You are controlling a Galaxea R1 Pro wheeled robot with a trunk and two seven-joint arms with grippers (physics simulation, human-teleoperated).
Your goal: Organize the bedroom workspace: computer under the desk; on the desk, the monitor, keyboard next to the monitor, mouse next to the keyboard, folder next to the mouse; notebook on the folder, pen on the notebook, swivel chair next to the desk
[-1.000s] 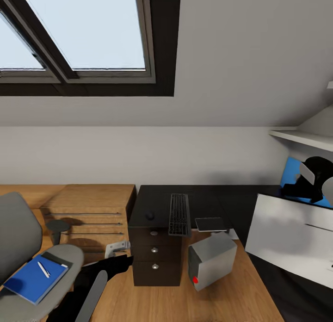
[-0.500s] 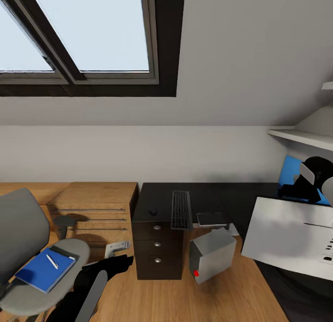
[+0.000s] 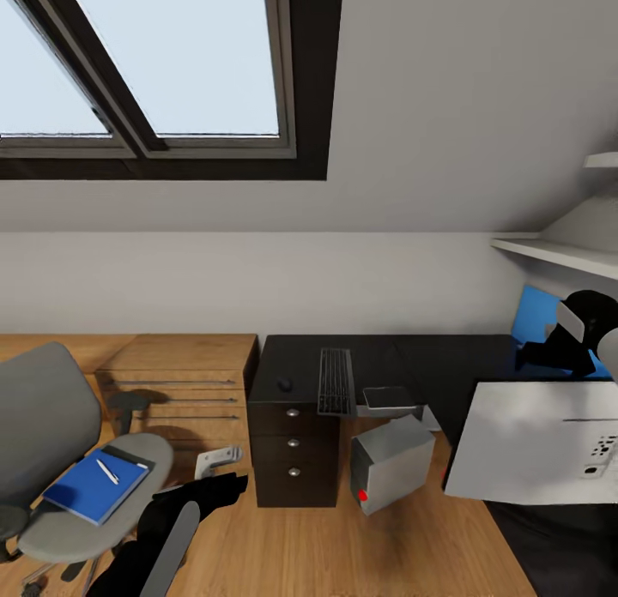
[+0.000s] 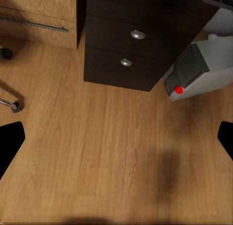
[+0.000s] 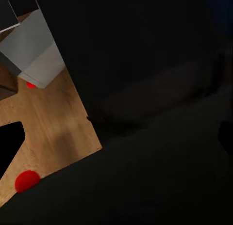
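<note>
Two items, folder [image 3: 93,487] and pen [image 3: 107,471], lie on the chair [image 3: 94,503] at lower left, nearer the left gripper [image 4: 116,137], whose fingers are spread. Right gripper's state I cannot tell

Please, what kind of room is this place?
Probably an attic bedroom used as a home office: a skylight window is set in a sloped ceiling, a black desk carries a keyboard, and a grey swivel chair stands on the wooden floor.
</note>
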